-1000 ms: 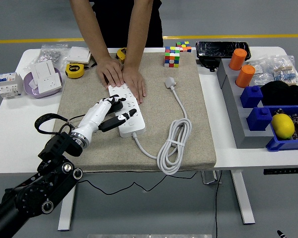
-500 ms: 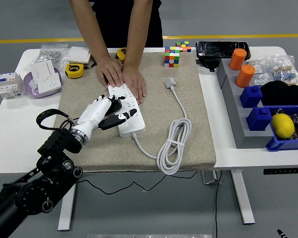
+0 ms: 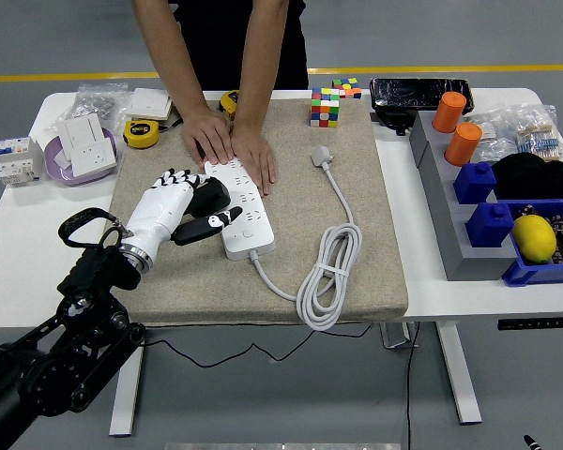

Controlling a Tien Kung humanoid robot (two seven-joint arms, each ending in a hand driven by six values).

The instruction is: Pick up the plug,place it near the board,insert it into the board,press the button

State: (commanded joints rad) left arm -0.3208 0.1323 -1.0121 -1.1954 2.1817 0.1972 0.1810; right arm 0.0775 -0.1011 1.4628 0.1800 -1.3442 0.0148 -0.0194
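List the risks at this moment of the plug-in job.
1. The left robot hand works right beside the person's hands, which press the far end of the power strip; a slip might strike them.
2. The black plug is partly covered by the fingers, so a misaligned push may go unnoticed.
3. The strip's own white cable lies coiled nearby and might snag.

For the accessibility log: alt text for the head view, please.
The robot's left hand holds a black plug at the white power strip on a beige mat, while a person's hands press the strip's far end down. Its coiled white cable lies alongside.
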